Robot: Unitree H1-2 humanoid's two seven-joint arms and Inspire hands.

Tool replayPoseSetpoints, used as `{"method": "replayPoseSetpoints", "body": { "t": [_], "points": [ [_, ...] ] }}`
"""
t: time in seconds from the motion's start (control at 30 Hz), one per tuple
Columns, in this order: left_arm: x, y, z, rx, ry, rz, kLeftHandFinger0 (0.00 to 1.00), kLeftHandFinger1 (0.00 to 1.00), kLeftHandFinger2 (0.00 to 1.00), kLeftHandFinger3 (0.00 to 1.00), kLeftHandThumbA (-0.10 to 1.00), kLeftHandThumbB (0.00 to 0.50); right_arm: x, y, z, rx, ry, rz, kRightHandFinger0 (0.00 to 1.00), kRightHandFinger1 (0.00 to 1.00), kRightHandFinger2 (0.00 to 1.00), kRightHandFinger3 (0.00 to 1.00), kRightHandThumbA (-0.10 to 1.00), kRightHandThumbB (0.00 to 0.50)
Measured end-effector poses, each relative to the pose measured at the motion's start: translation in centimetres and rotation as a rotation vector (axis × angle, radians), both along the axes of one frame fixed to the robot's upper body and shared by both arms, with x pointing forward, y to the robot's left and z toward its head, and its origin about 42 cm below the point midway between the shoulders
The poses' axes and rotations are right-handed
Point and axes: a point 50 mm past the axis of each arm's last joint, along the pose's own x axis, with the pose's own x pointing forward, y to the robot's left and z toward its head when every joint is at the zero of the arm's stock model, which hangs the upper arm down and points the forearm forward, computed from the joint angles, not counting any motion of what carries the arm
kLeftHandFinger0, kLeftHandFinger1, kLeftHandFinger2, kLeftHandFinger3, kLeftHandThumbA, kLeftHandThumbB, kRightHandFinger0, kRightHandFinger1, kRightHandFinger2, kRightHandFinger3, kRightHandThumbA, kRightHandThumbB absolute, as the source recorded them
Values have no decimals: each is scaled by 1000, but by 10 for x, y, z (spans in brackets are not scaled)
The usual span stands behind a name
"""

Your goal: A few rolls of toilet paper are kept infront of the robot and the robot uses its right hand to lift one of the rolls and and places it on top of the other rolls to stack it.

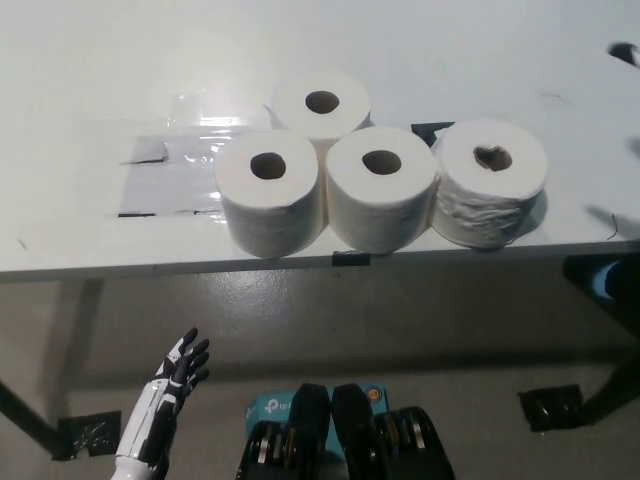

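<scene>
White toilet paper rolls, four, upright near front edge of white table (80, 60): three in a touching row (381, 190), one (322, 103) behind. Rightmost roll (491, 183) crumpled. White left hand (172, 385) low, below table, fingers spread, empty. Right hand: dark blur (624, 54) at upper right edge; fingers cannot tell.

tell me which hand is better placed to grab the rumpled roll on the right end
Right. A dark tip at the table's far right edge, likely the right hand, is up near the rumpled roll; the white left hand hangs below the table.
</scene>
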Motion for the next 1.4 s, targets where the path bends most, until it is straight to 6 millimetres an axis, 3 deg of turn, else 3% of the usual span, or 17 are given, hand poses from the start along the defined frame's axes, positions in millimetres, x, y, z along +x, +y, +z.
{"method": "replayPoseSetpoints", "body": {
  "t": [0.03, 0.1, 0.13, 0.27, 0.37, 0.47, 0.53, 0.67, 0.8, 0.97, 1.07, 1.17, 1.3, 1.4],
  "points": [
    [0, 0, 0, 0, 0, 0, 1000, 1000, 1000, 1000, 952, 145, 11, 4, 3, -24, 39, 5, 1000, 1000, 1000, 1000, 943, 276],
    [0, 0, 0, 0, 0, 0, 1000, 1000, 1000, 1000, 942, 138, 32, 11, 0, -75, 139, 11, 1000, 1000, 1000, 1000, 863, 333],
    [0, 0, 0, 0, 0, 0, 1000, 1000, 1000, 1000, 945, 145, 38, 13, 0, -91, 167, 12, 1000, 1000, 1000, 1000, 858, 338],
    [0, 0, 0, 0, 0, 0, 1000, 1000, 1000, 1000, 946, 152, 72, 21, -9, -195, 356, 9, 1000, 1000, 1000, 1000, 888, 333],
    [0, 0, 0, -1, 0, 0, 1000, 1000, 1000, 1000, 935, 155, 91, 22, -17, -267, 484, -2, 1000, 1000, 1000, 1000, 928, 301],
    [0, 0, 0, -2, -1, 0, 1000, 1000, 1000, 1000, 937, 161, 101, 23, -21, -334, 578, -6, 1000, 1000, 1000, 1000, 906, 319],
    [0, 0, 1, -2, -3, -1, 1000, 1000, 1000, 1000, 939, 162, 108, 25, -20, -379, 644, -5, 1000, 1000, 1000, 1000, 906, 306],
    [3, -1, 3, -4, -11, -3, 1000, 1000, 1000, 1000, 929, 151, 114, 33, -10, -443, 694, 6, 1000, 1000, 1000, 1000, 925, 324],
    [4, -1, 4, -4, -18, -7, 1000, 1000, 1000, 1000, 931, 156, 118, 46, -6, -475, 729, 25, 1000, 1000, 1000, 1000, 910, 309],
    [4, -1, 4, -6, -19, -10, 1000, 1000, 1000, 1000, 919, 161, 122, 59, -20, -491, 779, 47, 1000, 1000, 1000, 1000, 962, 342],
    [4, -2, 4, -5, -19, -11, 1000, 1000, 1000, 1000, 911, 166, 123, 63, -25, -502, 795, 47, 1000, 1000, 1000, 1000, 987, 340],
    [5, -2, 4, -5, -19, -11, 1000, 1000, 1000, 1000, 910, 158, 125, 65, -29, -514, 805, 43, 1000, 1000, 1000, 1000, 981, 306],
    [5, -2, 4, -6, -19, -12, 1000, 1000, 1000, 1000, 913, 140, 126, 65, -36, -519, 820, 41, 1000, 1000, 1000, 1000, 986, 344],
    [4, -2, 4, -6, -19, -13, 1000, 1000, 1000, 1000, 916, 139, 128, 65, -43, -531, 838, 31, 1000, 1000, 1000, 1000, 974, 311]
  ]
}}
